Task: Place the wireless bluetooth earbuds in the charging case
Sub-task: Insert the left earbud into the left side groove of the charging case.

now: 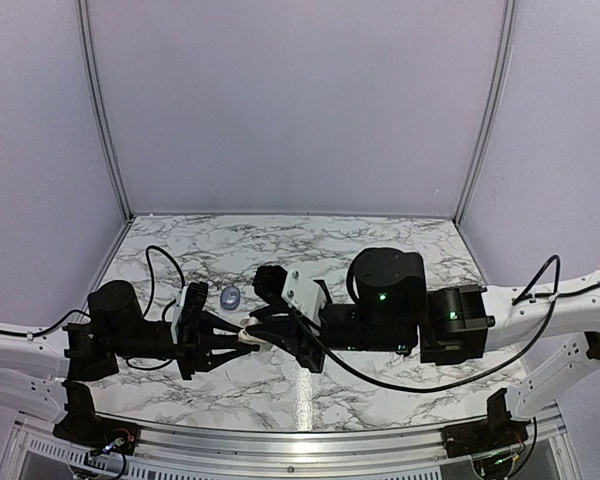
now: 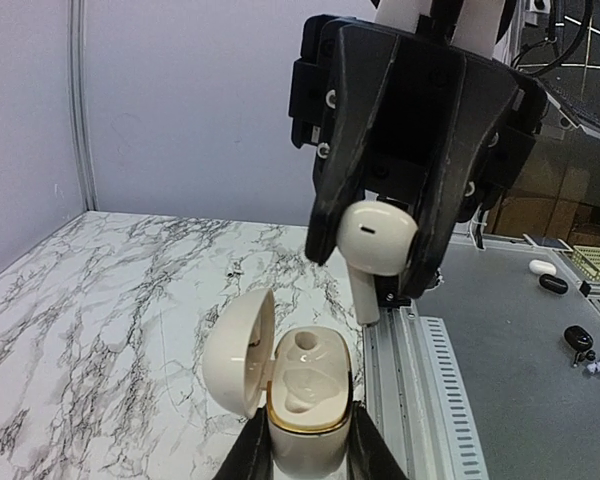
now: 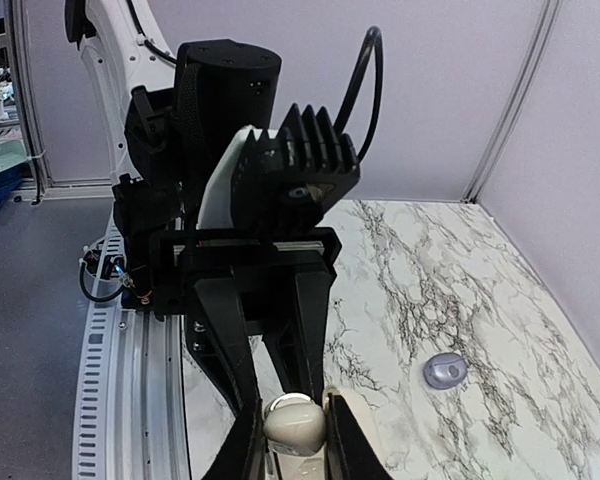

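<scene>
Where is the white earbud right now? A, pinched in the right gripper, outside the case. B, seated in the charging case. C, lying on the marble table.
A: the right gripper pinches the earbud, clear of the open charging case that the left gripper holds.

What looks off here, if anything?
Nothing damaged or spilled. Left gripper holds the case upright, lid open; right gripper holds an earbud just above it. One small grey piece lies alone on the table, possibly the other earbud.
</scene>
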You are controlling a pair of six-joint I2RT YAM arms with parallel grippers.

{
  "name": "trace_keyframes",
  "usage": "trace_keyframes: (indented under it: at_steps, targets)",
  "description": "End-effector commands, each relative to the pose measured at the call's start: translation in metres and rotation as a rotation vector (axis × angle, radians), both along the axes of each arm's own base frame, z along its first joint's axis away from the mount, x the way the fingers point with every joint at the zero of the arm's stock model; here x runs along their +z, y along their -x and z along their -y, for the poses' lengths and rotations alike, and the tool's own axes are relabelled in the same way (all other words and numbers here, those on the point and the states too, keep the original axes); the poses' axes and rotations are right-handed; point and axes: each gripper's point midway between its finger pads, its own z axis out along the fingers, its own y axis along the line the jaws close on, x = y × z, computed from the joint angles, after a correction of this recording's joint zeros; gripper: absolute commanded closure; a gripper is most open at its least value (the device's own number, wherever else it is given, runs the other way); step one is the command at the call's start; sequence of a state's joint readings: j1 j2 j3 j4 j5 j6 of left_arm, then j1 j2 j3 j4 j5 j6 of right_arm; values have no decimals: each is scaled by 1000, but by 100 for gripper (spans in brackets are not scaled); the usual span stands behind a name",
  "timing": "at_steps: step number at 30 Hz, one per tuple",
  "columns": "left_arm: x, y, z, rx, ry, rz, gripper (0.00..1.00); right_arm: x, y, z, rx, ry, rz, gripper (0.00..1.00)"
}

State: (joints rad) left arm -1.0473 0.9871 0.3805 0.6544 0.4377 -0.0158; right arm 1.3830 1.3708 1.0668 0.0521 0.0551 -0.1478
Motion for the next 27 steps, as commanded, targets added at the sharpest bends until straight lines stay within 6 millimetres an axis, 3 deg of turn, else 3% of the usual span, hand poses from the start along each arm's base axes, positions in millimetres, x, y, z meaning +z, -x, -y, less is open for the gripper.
trace_keyframes:
  at_steps: [1,27]
  targets:
    - [30,5,6,-40,83,-3,100,29,-3,-6,-10,-59,47,93]
    - [38,14,12,-111,108,-78,100,18,-6,-9,-11,-15,94,93]
